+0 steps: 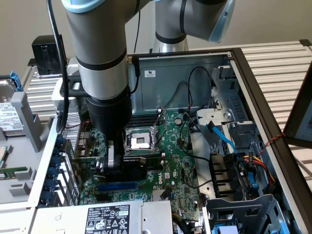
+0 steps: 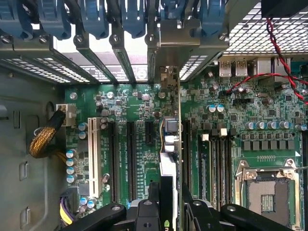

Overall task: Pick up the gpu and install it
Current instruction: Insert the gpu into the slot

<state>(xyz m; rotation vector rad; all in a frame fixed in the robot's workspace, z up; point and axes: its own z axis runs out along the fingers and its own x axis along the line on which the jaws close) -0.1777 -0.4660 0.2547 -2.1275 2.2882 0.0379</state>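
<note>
My gripper (image 1: 116,163) reaches down into the open computer case and is shut on the gpu (image 1: 134,168), whose black boxy shroud stands just above the green motherboard (image 1: 171,161), beside the CPU socket. In the wrist view the gpu (image 2: 166,168) appears edge-on between my black fingers (image 2: 153,202). It runs along an expansion slot of the motherboard (image 2: 130,101), with its metal end bracket (image 2: 167,48) against the case's rear slot openings. My gripper (image 2: 167,204) clamps the card from both sides. I cannot tell whether the card sits fully in the slot.
Blue slot latches (image 2: 91,19) line the case's rear wall. The CPU socket (image 2: 267,192), a white slot (image 2: 92,149), a yellow braided cable (image 2: 43,139) and red-black wires (image 2: 279,57) surround the card. A power supply (image 1: 112,217) and a drive cage (image 1: 243,214) stand in front.
</note>
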